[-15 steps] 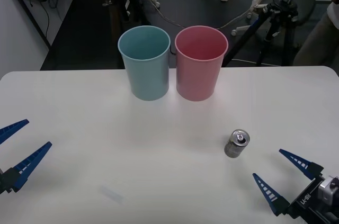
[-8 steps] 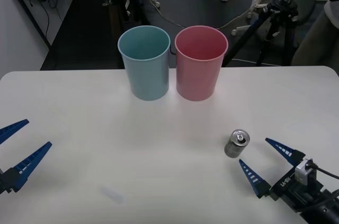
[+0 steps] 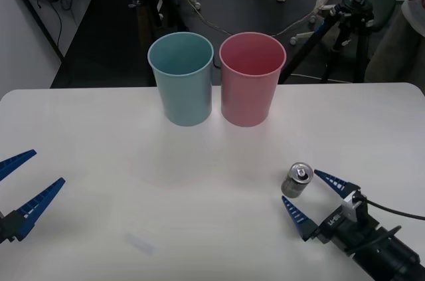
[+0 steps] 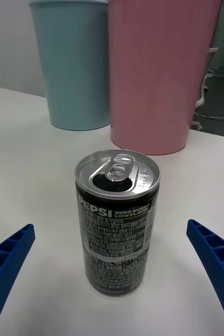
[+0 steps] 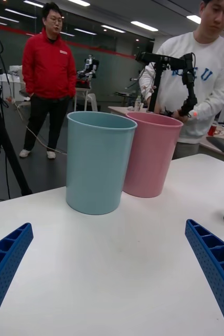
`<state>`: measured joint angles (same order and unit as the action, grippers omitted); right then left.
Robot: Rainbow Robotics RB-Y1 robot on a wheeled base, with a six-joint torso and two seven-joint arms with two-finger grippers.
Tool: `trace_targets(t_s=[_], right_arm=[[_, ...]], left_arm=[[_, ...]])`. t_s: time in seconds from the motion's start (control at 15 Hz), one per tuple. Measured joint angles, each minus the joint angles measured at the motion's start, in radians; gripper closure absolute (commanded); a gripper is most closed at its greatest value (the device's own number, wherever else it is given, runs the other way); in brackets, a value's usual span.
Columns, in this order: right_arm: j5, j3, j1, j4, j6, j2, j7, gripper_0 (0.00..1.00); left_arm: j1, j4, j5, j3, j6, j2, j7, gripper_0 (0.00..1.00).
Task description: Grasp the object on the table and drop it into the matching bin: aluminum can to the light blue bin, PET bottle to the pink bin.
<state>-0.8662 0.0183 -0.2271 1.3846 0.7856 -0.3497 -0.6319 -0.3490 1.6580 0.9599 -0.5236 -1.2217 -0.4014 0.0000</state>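
The small black aluminium drink can [image 3: 297,181] stands upright on the wide white table [image 3: 133,181], on the right side and toward the near edge, its shiny pull-tab top facing up. It has not been lifted — nothing touches it yet.

The right claw [image 3: 314,198] sits low over the table just near and right of the can, spread wide, with one blue ribbed finger reaching along the can's right side and the other just near of it. In the right wrist view the can [image 4: 117,220] stands squarely between the two fingers [image 4: 7,262], with clear white table on both sides, so the jaws frame it but are apart from it. Judged from this, the approach looks almost finished and the closing of the fingers is the next step.

The tall pale teal-blue plastic bin [image 3: 181,78] and the tall pink plastic bin [image 3: 252,78] stand side by side at the far middle of the table, touching or nearly so, the blue one on the left. Both are well apart from the can. No contents can be seen from the front.

The left claw [image 3: 20,191] waits wide open at the near left edge, holding nothing.

What is left is nearly everything — grip the can, raise it, carry it far and left past the pink bin, and release it over the light blue one.
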Motion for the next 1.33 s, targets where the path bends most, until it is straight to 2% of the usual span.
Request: trace_targets(t_s=[1.13, 1.2, 1.27, 1.33], right_arm=[[-0.002, 0.103, 0.089, 0.001, -0.177, 0.01, 0.014, 0.0], [-0.002, 0.105, 0.09, 0.0, -0.178, 0.01, 0.015, 0.37], [-0.002, 0.107, 0.091, -0.001, -0.178, 0.01, 0.017, 1.0], [-0.002, 0.108, 0.09, 0.0, -0.178, 0.011, 0.02, 1.0]], left_arm=[[0.0, 0.0, 0.0, 0.0, 0.0, 0.0, 0.0, 0.0], [0.0, 0.0, 0.0, 0.0, 0.0, 0.0, 0.0, 0.0], [0.0, 0.0, 0.0, 0.0, 0.0, 0.0, 0.0, 0.0], [0.0, 0.0, 0.0, 0.0, 0.0, 0.0, 0.0, 0.0]])
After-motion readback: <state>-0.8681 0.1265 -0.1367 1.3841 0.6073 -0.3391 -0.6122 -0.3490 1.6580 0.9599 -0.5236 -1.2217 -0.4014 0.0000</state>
